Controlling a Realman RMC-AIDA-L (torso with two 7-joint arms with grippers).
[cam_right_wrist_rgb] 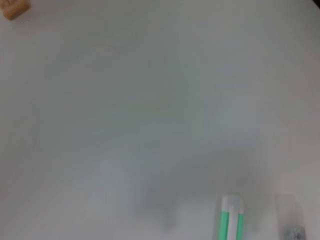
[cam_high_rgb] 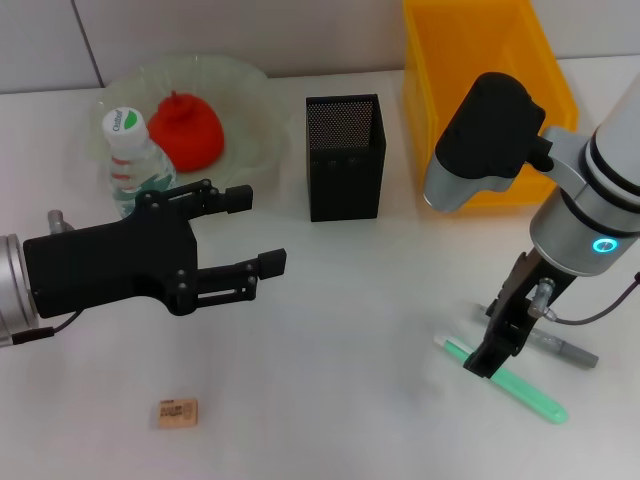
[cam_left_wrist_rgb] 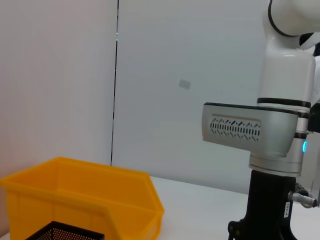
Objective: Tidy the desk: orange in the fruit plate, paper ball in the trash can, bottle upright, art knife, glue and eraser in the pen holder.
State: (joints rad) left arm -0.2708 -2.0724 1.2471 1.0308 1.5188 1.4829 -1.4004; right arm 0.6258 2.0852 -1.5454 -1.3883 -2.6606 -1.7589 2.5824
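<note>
A red-orange orange (cam_high_rgb: 187, 130) lies in the clear glass fruit plate (cam_high_rgb: 250, 95) at the back left. The bottle (cam_high_rgb: 130, 150) stands upright against the plate's front rim. My left gripper (cam_high_rgb: 255, 232) hovers open and holds nothing, in front of the plate. The black mesh pen holder (cam_high_rgb: 345, 155) stands at the back middle. My right gripper (cam_high_rgb: 492, 358) is lowered onto the long green glue stick (cam_high_rgb: 520, 390) (cam_right_wrist_rgb: 231, 220), with the grey art knife (cam_high_rgb: 565, 348) (cam_right_wrist_rgb: 290, 222) just behind it. The tan eraser (cam_high_rgb: 176, 412) (cam_right_wrist_rgb: 14, 7) lies near the front left. The paper ball is out of view.
The yellow trash can (cam_high_rgb: 485, 90) (cam_left_wrist_rgb: 100, 195) stands at the back right, beside the pen holder (cam_left_wrist_rgb: 65, 232). The right arm (cam_left_wrist_rgb: 270, 135) rises above the table's right side. Bare white table (cam_high_rgb: 350, 350) lies between the two grippers.
</note>
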